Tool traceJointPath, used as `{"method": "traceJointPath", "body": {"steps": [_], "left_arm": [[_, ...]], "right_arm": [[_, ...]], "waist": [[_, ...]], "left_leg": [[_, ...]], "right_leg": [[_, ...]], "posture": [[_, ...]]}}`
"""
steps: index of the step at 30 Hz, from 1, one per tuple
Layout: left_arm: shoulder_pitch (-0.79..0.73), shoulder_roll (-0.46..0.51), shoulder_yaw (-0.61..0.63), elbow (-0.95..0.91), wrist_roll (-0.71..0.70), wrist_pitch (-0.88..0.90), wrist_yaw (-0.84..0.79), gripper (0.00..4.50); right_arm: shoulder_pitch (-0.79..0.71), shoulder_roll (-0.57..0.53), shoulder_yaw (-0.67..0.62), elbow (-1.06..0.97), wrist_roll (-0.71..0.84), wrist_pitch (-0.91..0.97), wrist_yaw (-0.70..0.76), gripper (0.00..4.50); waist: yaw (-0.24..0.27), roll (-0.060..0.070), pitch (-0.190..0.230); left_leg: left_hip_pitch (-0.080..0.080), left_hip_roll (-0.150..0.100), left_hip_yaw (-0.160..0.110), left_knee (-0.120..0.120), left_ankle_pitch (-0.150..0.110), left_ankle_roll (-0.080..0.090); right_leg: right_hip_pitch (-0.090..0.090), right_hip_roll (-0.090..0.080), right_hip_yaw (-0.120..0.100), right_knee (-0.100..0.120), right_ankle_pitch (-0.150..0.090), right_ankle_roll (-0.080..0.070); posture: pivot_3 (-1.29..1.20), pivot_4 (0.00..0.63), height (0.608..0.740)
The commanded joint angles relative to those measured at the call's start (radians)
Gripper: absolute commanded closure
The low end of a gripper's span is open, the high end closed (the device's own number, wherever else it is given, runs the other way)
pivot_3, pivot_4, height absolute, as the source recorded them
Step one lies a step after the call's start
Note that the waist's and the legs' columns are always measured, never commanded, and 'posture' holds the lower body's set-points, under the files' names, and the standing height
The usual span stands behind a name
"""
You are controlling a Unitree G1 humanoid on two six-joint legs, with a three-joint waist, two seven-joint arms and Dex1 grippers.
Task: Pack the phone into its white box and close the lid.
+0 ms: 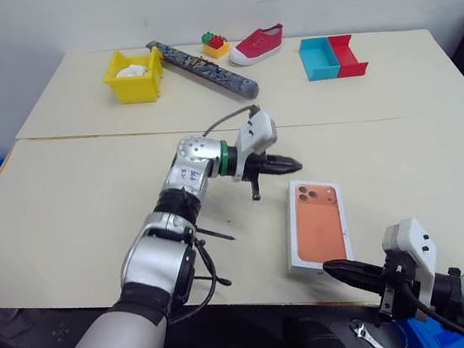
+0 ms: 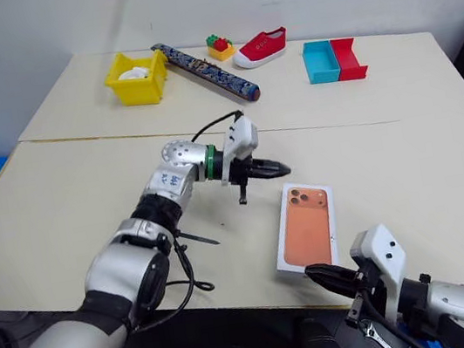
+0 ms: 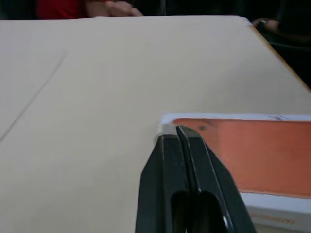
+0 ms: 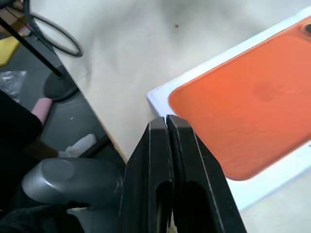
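Just right of my left gripper (image 1: 288,165), one closed white box (image 1: 314,226) lies flat on the table (image 1: 68,200), its lid (image 2: 307,226) on, the orange phone picture facing up. I count two grippers, both pressed together and empty. Left arm reaches forward, wrist turned rightward; right gripper (image 1: 340,270) hovers at the box's near edge.

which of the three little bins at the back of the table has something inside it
The yellow bin, at the back left. It holds something white, while the blue bin and the red bin, side by side at the back right, look empty.
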Motion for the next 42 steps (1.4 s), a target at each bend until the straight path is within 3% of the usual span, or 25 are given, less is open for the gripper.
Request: {"method": "traceJointPath", "body": {"steps": [1, 6, 11, 18, 21, 26, 33, 35, 42], "left_arm": [[0.075, -0.01, -0.09, -0.119, 0.041, 0.044, -0.017, 4.5], [0.163, 0.018, -0.185, -0.188, 0.109, 0.051, 0.014, 4.5], [0.189, 0.042, -0.207, -0.223, 0.112, 0.069, 0.047, 4.5], [0.215, 0.099, -0.108, -0.413, -0.054, 0.287, -0.014, 4.5], [0.258, 0.182, -0.042, -0.565, -0.148, 0.448, -0.04, 3.98], [0.415, 0.428, 0.058, -0.89, -0.324, 0.687, -0.131, 2.48], [0.596, 0.747, 0.266, -1.176, -0.529, 0.904, -0.136, 0.42], [0.638, 0.797, 0.325, -1.212, -0.56, 0.917, -0.109, 0.04], [0.669, 0.8, 0.349, -1.238, -0.588, 0.895, 0.018, 0.04]], "right_arm": [[-0.016, -0.017, 0.035, 0.037, -0.11, -0.039, -0.024, 4.46], [-0.016, -0.066, 0.153, 0.098, -0.28, -0.09, -0.002, 4.46], [-0.013, -0.044, 0.18, 0.131, -0.325, -0.13, -0.006, 4.46], [-0.031, -0.025, 0.101, 0.151, -0.305, -0.234, 0.057, 4.46], [-0.042, -0.084, 0.001, 0.174, -0.243, -0.253, 0.173, 3.93], [-0.094, -0.243, -0.222, 0.302, -0.085, -0.239, 0.464, 2.29], [-0.198, -0.456, -0.381, 0.575, -0.016, -0.158, 0.745, 0.01], [-0.244, -0.493, -0.402, 0.629, -0.001, -0.131, 0.78, 0.0], [-0.396, -0.472, -0.348, 0.655, -0.02, -0.123, 0.721, 0.0]], "waist": [[0.001, 0.0, 0.0], [-0.001, 0.0, -0.001], [-0.001, -0.004, -0.009], [-0.006, -0.004, -0.01], [-0.016, -0.002, -0.008], [-0.031, 0.001, -0.007], [-0.02, 0.002, -0.005], [-0.019, 0.003, -0.004], [-0.01, 0.004, -0.003]], "left_leg": [[0.0, 0.0, 0.0, 0.0, 0.0, 0.0], [0.0, 0.0, 0.001, 0.001, 0.0, 0.0], [0.004, 0.002, 0.004, -0.001, 0.0, 0.0], [0.01, 0.003, 0.01, -0.003, -0.001, 0.001], [0.009, 0.003, 0.012, -0.003, -0.001, 0.001], [0.011, 0.004, 0.013, -0.003, -0.002, 0.001], [0.012, 0.005, 0.013, -0.003, -0.003, 0.003], [0.011, 0.005, 0.013, -0.004, -0.004, 0.004], [0.011, 0.006, 0.014, -0.004, -0.005, 0.004]], "right_leg": [[0.0, 0.0, 0.0, 0.0, 0.0, 0.0], [0.0, 0.0, 0.004, 0.001, 0.0, 0.0], [0.001, 0.002, 0.007, 0.001, 0.0, 0.0], [0.003, 0.005, 0.015, 0.001, 0.0, 0.0], [0.001, 0.006, 0.017, 0.005, 0.0, 0.0], [0.001, 0.006, 0.018, 0.005, 0.0, 0.0], [0.003, 0.006, 0.017, 0.003, 0.0, -0.001], [0.003, 0.006, 0.017, 0.001, 0.0, -0.001], [0.003, 0.006, 0.016, -0.002, 0.0, -0.001]], "posture": [[0.0, 0.15, 0.74], [0.0, 0.15, 0.74], [0.0, 0.15, 0.74], [0.0, 0.15, 0.74], [0.0, 0.15, 0.74], [0.0, 0.15, 0.74], [0.0, 0.15, 0.74], [0.0, 0.15, 0.74], [0.0, 0.15, 0.74]]}}
